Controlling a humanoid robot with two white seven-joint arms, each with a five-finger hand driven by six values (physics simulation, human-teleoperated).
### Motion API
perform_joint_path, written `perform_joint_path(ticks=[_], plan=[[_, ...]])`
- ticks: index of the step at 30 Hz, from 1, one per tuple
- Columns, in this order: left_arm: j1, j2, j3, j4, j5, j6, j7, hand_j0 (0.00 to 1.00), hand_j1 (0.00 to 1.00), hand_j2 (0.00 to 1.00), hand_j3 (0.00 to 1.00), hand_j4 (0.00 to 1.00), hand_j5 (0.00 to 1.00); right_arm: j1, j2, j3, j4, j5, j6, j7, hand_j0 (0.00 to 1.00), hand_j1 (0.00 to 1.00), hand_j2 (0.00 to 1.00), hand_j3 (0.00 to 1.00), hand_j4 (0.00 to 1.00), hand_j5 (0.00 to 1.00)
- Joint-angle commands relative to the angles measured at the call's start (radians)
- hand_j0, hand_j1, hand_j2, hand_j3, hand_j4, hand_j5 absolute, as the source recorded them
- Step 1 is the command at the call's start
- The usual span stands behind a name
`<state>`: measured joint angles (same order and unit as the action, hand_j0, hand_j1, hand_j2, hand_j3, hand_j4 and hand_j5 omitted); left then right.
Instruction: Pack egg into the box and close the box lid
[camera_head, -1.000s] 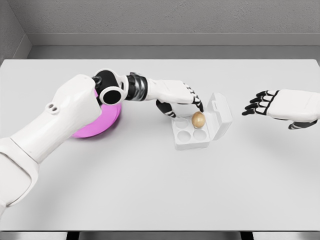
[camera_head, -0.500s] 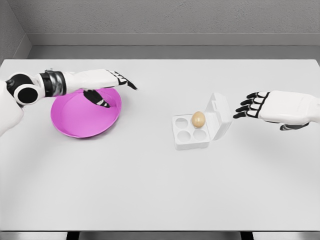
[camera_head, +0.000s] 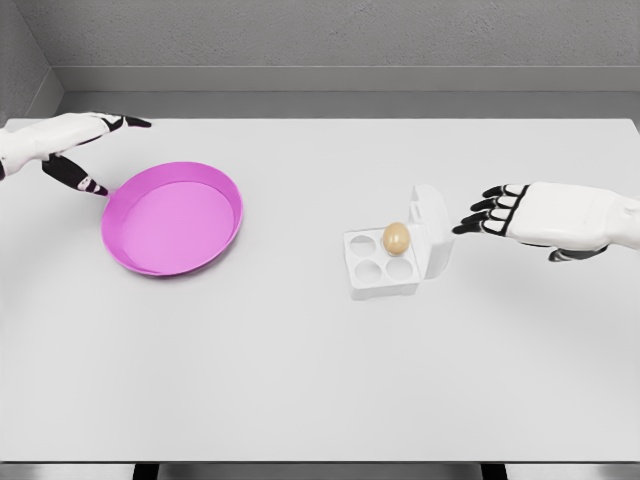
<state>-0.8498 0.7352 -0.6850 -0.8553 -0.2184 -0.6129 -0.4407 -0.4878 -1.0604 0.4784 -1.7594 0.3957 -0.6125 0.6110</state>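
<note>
A tan egg (camera_head: 397, 237) sits in the back right cup of the white egg box (camera_head: 380, 268), near the table's middle. The box lid (camera_head: 432, 230) stands raised on the right side, tilted nearly upright. My right hand (camera_head: 480, 213) is open just right of the lid, its black fingertips (camera_head: 463, 228) close to the lid's outer face, and I cannot tell whether they touch. My left hand (camera_head: 85, 150) is open at the far left, above the pink plate's back edge, holding nothing.
A pink plate (camera_head: 215, 240) lies on the white table (camera_head: 320, 390) to the left of the box. A grey wall runs behind the table's far edge.
My left arm has pulled back from the box to the far left, leaving the egg in its cup. My right hand has moved left toward the lid, which now stands more upright.
</note>
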Motion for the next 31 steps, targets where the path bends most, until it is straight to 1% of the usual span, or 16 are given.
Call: perform_joint_path(ticks=[1,6,8,10,14,16,21,22,24,26,27,29,31], plan=[[0.002,0.010,0.005,0.007,0.013,0.002,0.000,1.00,1.00,1.00,1.00,1.00,1.00,0.000,0.007,0.000,0.000,-0.001,0.002,0.000,1.00,1.00,1.00,1.00,1.00,1.00],[0.002,0.010,0.005,0.009,0.013,0.002,0.000,1.00,1.00,1.00,1.00,1.00,1.00,0.000,0.053,0.006,0.000,-0.001,0.002,0.000,1.00,1.00,1.00,1.00,1.00,1.00],[0.002,0.010,0.005,0.009,0.013,0.002,0.000,1.00,1.00,1.00,1.00,1.00,1.00,0.000,0.099,0.009,0.000,-0.001,0.002,0.000,1.00,1.00,1.00,1.00,1.00,1.00],[0.009,0.013,0.007,0.009,0.024,0.002,0.000,1.00,1.00,1.00,1.00,1.00,1.00,0.000,0.122,0.031,0.000,-0.001,0.002,0.000,1.00,1.00,1.00,1.00,1.00,1.00],[0.011,0.013,0.007,0.007,0.024,0.002,0.000,1.00,1.00,1.00,1.00,1.00,1.00,-0.006,0.132,0.029,0.001,-0.003,0.002,0.000,1.00,1.00,1.00,1.00,1.00,1.00],[0.014,0.013,0.007,0.007,0.025,0.002,0.000,1.00,1.00,1.00,1.00,1.00,1.00,-0.018,0.132,0.022,0.001,-0.031,0.002,0.000,1.00,1.00,1.00,1.00,1.00,1.00],[0.014,0.013,0.005,0.007,0.025,0.002,0.000,1.00,1.00,1.00,1.00,1.00,1.00,-0.017,0.129,0.049,0.001,-0.029,0.002,0.000,1.00,1.00,1.00,1.00,1.00,1.00],[0.014,0.013,0.005,0.007,0.027,0.002,0.000,1.00,1.00,1.00,1.00,1.00,1.00,-0.018,0.131,0.037,0.003,-0.031,0.002,0.000,1.00,1.00,1.00,1.00,1.00,1.00],[0.014,0.015,0.007,0.007,0.028,0.002,0.000,1.00,1.00,1.00,1.00,1.00,1.00,-0.009,0.126,-0.150,0.050,-0.087,0.002,0.000,1.00,1.00,1.00,1.00,1.00,1.00],[0.014,0.012,0.015,0.044,0.039,0.002,0.005,1.00,1.00,1.00,1.00,1.00,1.00,-0.003,0.119,-0.227,0.107,-0.090,0.002,0.000,1.00,1.00,1.00,1.00,1.00,1.00],[0.014,0.006,0.031,0.061,0.039,0.002,0.005,1.00,1.00,1.00,1.00,1.00,1.00,0.012,0.117,-0.238,0.138,-0.090,0.002,0.000,1.00,1.00,1.00,1.00,1.00,1.00],[0.014,0.010,0.033,0.062,0.039,0.002,0.005,1.00,1.00,1.00,1.00,1.00,1.00,0.051,0.128,-0.228,0.138,-0.087,0.002,0.000,1.00,1.00,1.00,1.00,1.00,1.00],[0.015,0.009,0.033,0.062,0.039,0.002,0.005,1.00,1.00,1.00,1.00,1.00,1.00,0.054,0.128,-0.201,0.135,-0.084,0.002,0.000,1.00,1.00,1.00,1.00,1.00,1.00]])
